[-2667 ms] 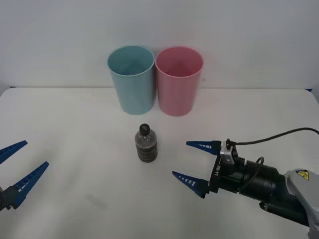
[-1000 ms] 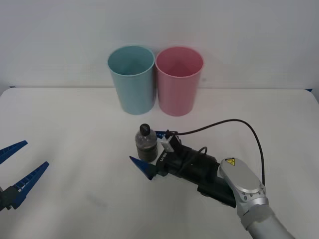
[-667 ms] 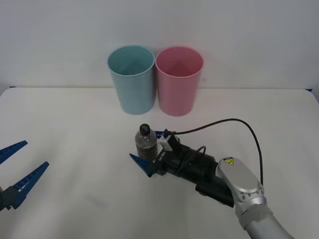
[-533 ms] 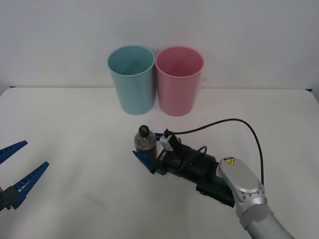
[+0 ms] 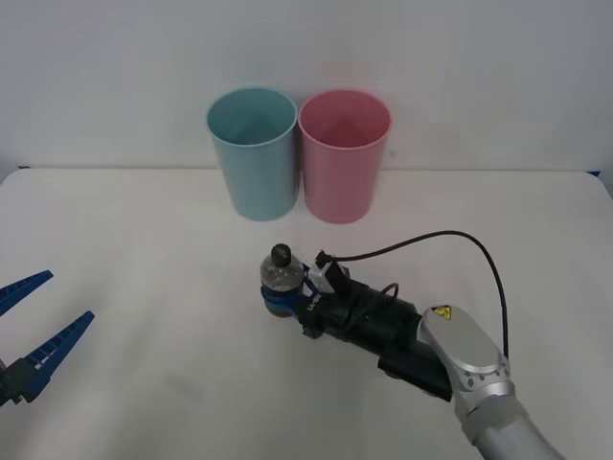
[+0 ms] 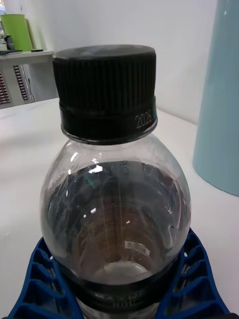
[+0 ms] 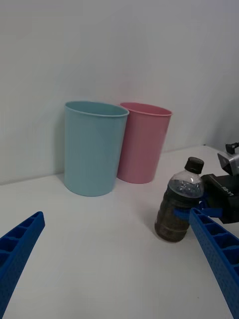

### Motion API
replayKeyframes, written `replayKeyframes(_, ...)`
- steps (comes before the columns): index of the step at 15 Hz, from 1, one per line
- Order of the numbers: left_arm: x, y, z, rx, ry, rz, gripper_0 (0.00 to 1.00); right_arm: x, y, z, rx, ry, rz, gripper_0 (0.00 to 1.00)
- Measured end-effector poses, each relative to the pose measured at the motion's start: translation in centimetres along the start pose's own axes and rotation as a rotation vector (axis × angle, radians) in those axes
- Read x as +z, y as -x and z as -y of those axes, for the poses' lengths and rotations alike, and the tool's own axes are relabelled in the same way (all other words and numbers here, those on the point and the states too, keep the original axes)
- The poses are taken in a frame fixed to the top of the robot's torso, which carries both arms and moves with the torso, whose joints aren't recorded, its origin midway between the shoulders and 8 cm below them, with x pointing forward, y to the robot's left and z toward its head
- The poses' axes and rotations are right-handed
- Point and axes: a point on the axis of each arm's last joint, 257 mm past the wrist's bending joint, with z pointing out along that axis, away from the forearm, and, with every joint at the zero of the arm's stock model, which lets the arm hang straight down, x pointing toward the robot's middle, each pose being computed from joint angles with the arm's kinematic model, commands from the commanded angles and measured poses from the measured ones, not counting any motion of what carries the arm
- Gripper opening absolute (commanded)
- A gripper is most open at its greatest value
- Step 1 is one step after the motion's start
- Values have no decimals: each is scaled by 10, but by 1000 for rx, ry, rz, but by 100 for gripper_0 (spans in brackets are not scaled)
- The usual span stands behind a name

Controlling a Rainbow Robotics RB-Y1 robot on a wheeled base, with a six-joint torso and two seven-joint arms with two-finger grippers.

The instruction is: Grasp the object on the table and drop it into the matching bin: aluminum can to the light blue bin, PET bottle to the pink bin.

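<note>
Mid-tabletop (image 5: 144,249), near side of the pink bin (image 5: 344,155), I've got right gripper (image 5: 287,299) jaws closed low round the PET bottle (image 5: 280,278), left gripper (image 5: 38,331) spread, idle w/ nothing; low grip could let it tip.

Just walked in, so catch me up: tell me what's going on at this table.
The robot's right gripper is shut on a small bottle with a black cap, which stands upright on the white table. A light blue bin and a pink bin stand side by side behind it. The left gripper waits open at the table's left edge.
</note>
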Motion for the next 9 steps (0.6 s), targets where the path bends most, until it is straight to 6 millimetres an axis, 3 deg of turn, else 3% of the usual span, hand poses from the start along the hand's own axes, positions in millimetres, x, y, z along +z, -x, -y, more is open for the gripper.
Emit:
replayKeyframes(3,0,0,0,0,0,0,100,-12,2,1,-10,5,7,0)
replayKeyframes(9,0,0,0,0,0,0,100,-67,49,-11,40,1,76,0)
